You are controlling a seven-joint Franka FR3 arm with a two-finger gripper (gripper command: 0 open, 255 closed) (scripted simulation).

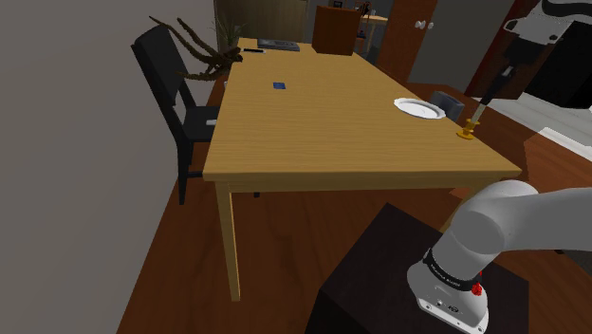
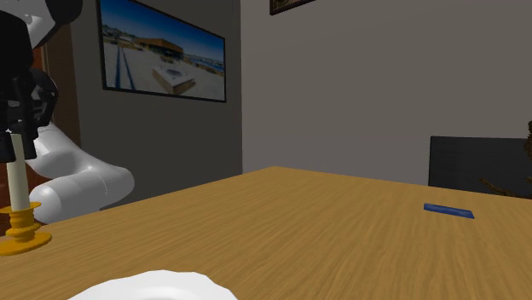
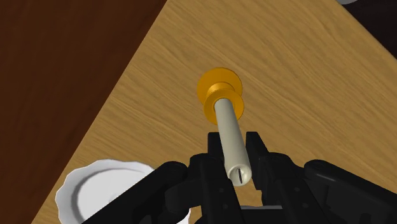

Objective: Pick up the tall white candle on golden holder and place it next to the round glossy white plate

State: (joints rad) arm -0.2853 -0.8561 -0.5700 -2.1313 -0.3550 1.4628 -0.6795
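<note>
A tall cream-white candle (image 1: 475, 116) stands upright in a golden holder (image 1: 466, 133) at the wooden table's edge on the shoulder view's right. The round white plate (image 1: 418, 108) lies just beside it. My black gripper (image 1: 483, 102) comes down over the candle's top, fingers clasped on its upper end. In the wrist view the candle (image 3: 230, 137) runs between the two fingers (image 3: 216, 147), with the holder (image 3: 219, 92) on the tabletop beyond and the plate (image 3: 102, 191) off to one side. The second exterior view shows the candle (image 2: 15, 179), its holder (image 2: 21, 240) on the wood, and the plate's rim (image 2: 153, 285).
The table edge (image 1: 493, 157) runs right beside the holder, with floor beyond. A small blue object (image 1: 279, 86) lies mid-table. A black chair (image 1: 171, 81) and dry branches (image 1: 204, 52) stand at the far side. A dark object (image 1: 453, 99) sits behind the plate.
</note>
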